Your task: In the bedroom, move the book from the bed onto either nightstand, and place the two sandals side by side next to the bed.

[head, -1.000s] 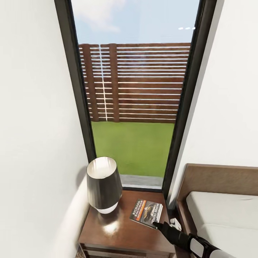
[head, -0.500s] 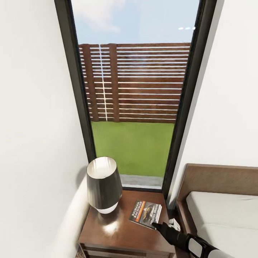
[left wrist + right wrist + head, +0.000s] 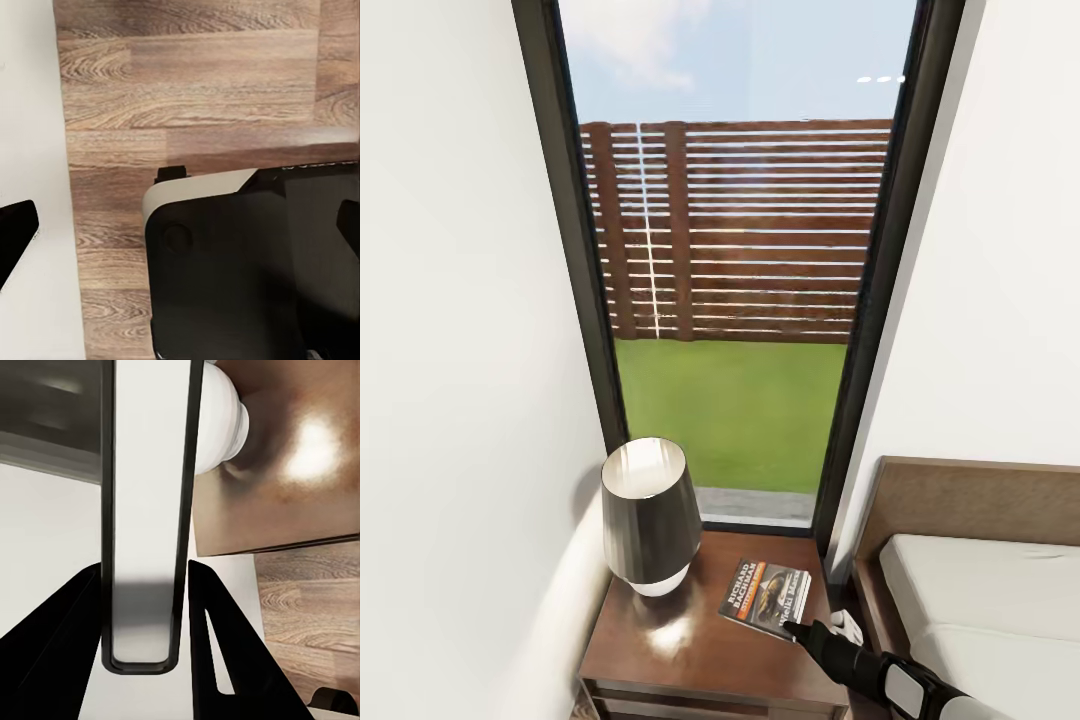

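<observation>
The book [image 3: 767,596] lay on the nightstand [image 3: 690,655]; the right end effector [image 3: 145,656] pinched its edge; sandals remained.

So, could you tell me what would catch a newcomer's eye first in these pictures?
The tall window dominates, showing a slatted fence and green lawn. Below it, a dark-shaded lamp stands on the nightstand, with the book beside it. The right gripper sits at the book's near edge.

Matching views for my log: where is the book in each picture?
Head view: book on the nightstand, beside the lamp.
Right wrist view: edge-on, inside the right hand.
Left wrist view: wood floor, robot base.
Shared landmark: the lamp's white base.
</observation>
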### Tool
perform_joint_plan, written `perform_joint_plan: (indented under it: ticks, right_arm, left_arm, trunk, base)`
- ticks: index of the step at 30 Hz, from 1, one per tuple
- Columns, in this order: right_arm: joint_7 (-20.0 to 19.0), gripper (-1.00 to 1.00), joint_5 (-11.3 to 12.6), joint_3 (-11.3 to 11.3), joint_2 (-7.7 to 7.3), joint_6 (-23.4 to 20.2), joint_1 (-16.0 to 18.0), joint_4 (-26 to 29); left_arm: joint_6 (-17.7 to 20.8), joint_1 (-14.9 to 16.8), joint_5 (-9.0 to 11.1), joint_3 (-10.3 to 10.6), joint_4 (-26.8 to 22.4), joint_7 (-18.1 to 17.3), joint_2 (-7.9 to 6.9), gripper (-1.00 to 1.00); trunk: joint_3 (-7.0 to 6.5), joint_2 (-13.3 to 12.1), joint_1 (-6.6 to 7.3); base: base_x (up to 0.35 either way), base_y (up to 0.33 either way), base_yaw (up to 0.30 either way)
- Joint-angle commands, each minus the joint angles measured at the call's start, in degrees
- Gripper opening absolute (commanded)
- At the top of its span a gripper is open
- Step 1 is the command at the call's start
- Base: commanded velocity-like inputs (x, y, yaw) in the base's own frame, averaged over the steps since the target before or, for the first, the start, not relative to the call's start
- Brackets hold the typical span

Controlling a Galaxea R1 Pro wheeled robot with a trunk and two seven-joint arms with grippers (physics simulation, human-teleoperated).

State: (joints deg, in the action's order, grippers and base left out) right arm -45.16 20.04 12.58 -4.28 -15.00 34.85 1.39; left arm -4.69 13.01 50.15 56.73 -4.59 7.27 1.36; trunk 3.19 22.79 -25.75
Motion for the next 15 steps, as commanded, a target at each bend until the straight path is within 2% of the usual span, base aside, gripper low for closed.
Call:
perform_joint_plan:
  ticks: [1, 15]
  right_arm:
    - [-0.1, -1.00, 0.2, 0.3, -0.01, -0.5, 0.0, 0.0]
    - [-0.1, -1.00, 0.2, 0.3, -0.02, -0.5, 0.0, 0.0]
  left_arm:
    - [-0.1, 0.3, 0.4, 0.5, 0.0, 0.2, -0.01, 1.00]
    - [-0.6, 3.5, 0.3, 0.5, -0.2, 0.2, -0.02, 1.00]
  trunk:
    - [0.13, 0.1, -0.03]
    - [0.13, 0.1, -0.03]
  base:
    - [0.000, 0.000, 0.000]
    - [0.000, 0.000, 0.000]
